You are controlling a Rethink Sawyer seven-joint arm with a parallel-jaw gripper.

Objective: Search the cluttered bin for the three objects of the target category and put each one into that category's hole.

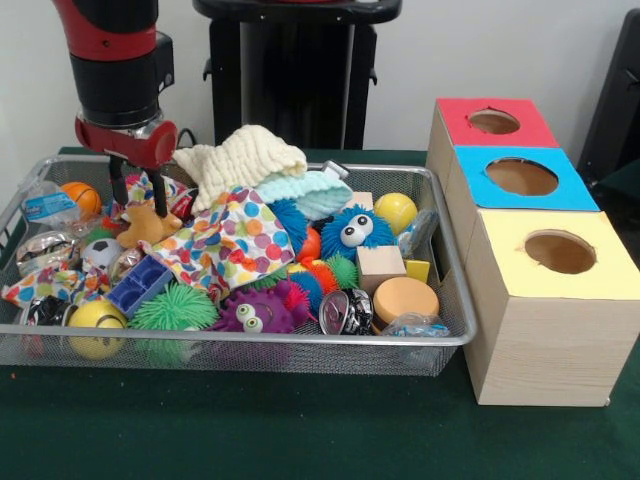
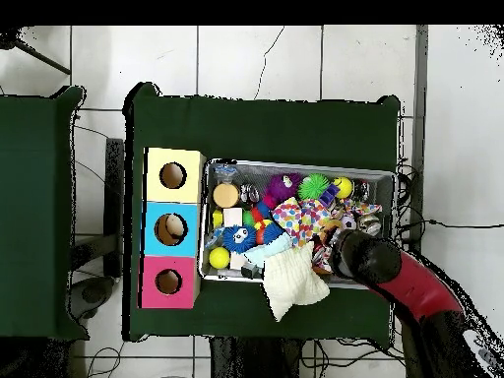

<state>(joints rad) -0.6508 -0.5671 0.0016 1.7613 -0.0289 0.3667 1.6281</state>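
Note:
The silver wire-mesh bin [image 1: 300, 340] is packed with toys and cloths; it also shows in the overhead view [image 2: 295, 164]. My gripper [image 1: 139, 192] is open and hangs low over the bin's left part, its tips just above a tan plush toy [image 1: 148, 226] and next to a polka-dot cloth [image 1: 235, 240]. Nothing is held. Three wooden boxes stand beside the bin, each with a round hole: red top [image 1: 495, 122], blue top [image 1: 522, 177] and yellow top [image 1: 560, 252]. In the overhead view the arm [image 2: 369, 258] hides the gripper.
In the bin lie a cream cloth [image 1: 240, 155], a blue furry googly-eyed toy [image 1: 355, 230], a yellow ball [image 1: 396, 212], a purple furry toy [image 1: 255, 312], a green spiky ball [image 1: 172, 308], an orange ball [image 1: 80, 197] and a wooden block [image 1: 380, 265]. The cream cloth hangs over the bin's edge [image 2: 293, 283].

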